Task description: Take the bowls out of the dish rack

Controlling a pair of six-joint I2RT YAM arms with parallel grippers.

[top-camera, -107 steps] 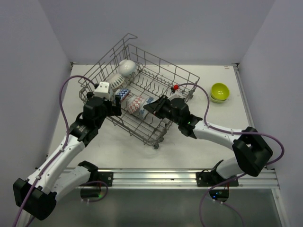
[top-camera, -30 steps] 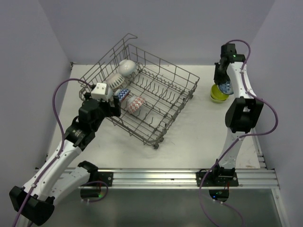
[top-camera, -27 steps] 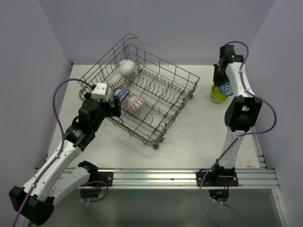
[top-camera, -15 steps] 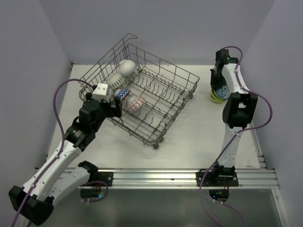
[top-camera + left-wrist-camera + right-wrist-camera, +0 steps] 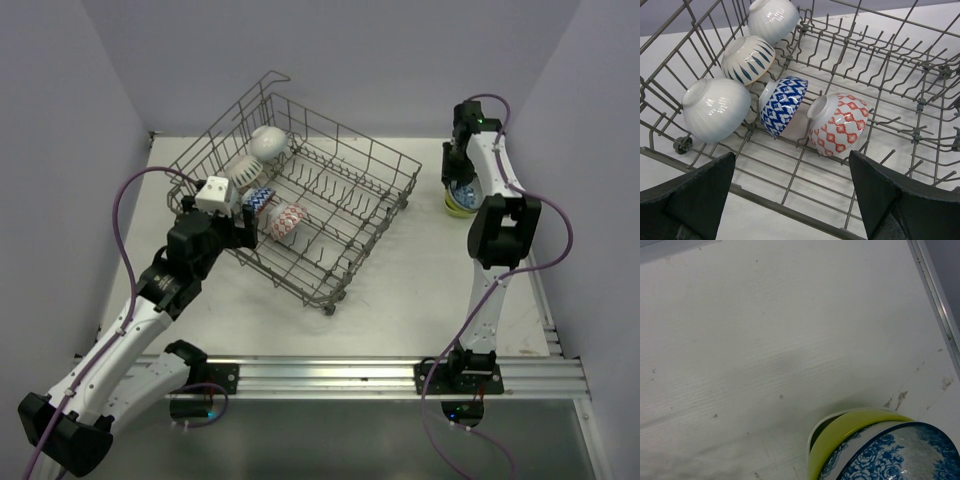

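The grey wire dish rack [image 5: 330,225] stands at the table's middle left. Several bowls lie in its left end: plain white [image 5: 772,17], white with blue strokes [image 5: 747,57], ribbed white [image 5: 715,107], blue-patterned [image 5: 783,104] and red-patterned [image 5: 839,122]. My left gripper [image 5: 792,200] is open and empty above the rack's near rim, short of the red-patterned bowl. My right gripper [image 5: 459,180] is down at a stack at the back right, where a blue-flowered bowl [image 5: 900,455] sits in a lime bowl [image 5: 850,432] over a white one. Its fingers do not show.
The rack's tall wire side [image 5: 240,115] rises at the back left. Upright tines [image 5: 880,65] fill the rack's right half. The table's right edge rail [image 5: 935,285] runs close to the bowl stack. Purple walls close in the back and sides.
The right arm left the rack and carried the blue-flowered bowl to the stack at the back right, then shifted left and down onto it. The left arm has hardly moved.
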